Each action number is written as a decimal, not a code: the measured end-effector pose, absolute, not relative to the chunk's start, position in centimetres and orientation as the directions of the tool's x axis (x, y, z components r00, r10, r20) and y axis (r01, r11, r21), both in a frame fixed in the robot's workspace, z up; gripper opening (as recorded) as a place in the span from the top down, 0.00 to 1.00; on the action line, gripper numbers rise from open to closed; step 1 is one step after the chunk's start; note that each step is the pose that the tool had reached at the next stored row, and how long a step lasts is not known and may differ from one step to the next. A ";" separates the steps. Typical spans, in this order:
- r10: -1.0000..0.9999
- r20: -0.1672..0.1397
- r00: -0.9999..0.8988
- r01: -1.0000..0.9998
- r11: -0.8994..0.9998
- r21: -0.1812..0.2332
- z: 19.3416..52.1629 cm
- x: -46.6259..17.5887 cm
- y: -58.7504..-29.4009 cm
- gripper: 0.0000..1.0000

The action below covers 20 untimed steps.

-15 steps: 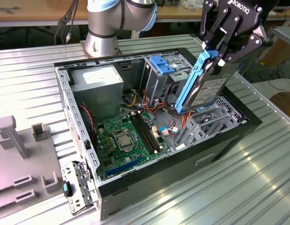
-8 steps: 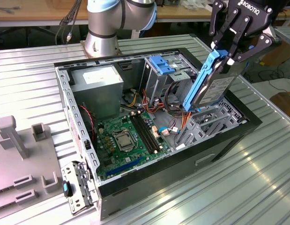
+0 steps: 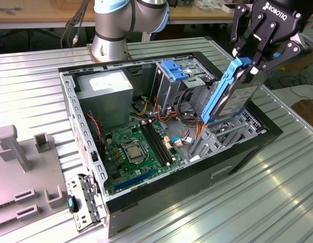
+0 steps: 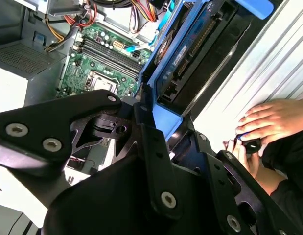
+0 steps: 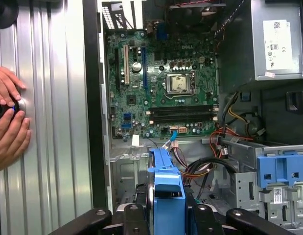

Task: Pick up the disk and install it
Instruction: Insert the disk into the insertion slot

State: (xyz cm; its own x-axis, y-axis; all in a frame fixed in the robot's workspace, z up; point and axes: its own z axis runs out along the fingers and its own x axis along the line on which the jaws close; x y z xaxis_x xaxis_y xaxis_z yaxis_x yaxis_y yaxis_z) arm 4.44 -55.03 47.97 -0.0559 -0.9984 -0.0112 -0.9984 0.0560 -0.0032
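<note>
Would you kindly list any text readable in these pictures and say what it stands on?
Dark grey disk in a bright blue plastic carrier: sticker print too blurred to read.
Black gripper holding it: white maker's lettering, left unquoted.
Grey metal power supply box: white label, too small to read.
Green motherboard: markings too small to read.

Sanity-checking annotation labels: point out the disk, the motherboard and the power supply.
disk (image 3: 236, 98), exterior view, on the grey drive body inside its blue carrier.
motherboard (image 5: 156, 100), first wrist view, on the green board near its middle.
power supply (image 3: 106, 83), exterior view, on its white label.
</note>
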 end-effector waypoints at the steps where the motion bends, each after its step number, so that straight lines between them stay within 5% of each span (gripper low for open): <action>1: -0.998 -0.011 -0.056 -0.998 0.056 -0.003 48.0 4.5 -55.0 0.63; 20: -0.999 -0.011 -0.046 -0.999 0.046 -0.003 47.3 6.2 -56.0 0.63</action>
State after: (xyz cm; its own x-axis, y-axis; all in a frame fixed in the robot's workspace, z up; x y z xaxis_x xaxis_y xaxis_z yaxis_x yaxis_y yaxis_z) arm 6.19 -55.99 47.25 -0.0460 -0.9989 -0.0113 -0.9989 0.0460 -0.0033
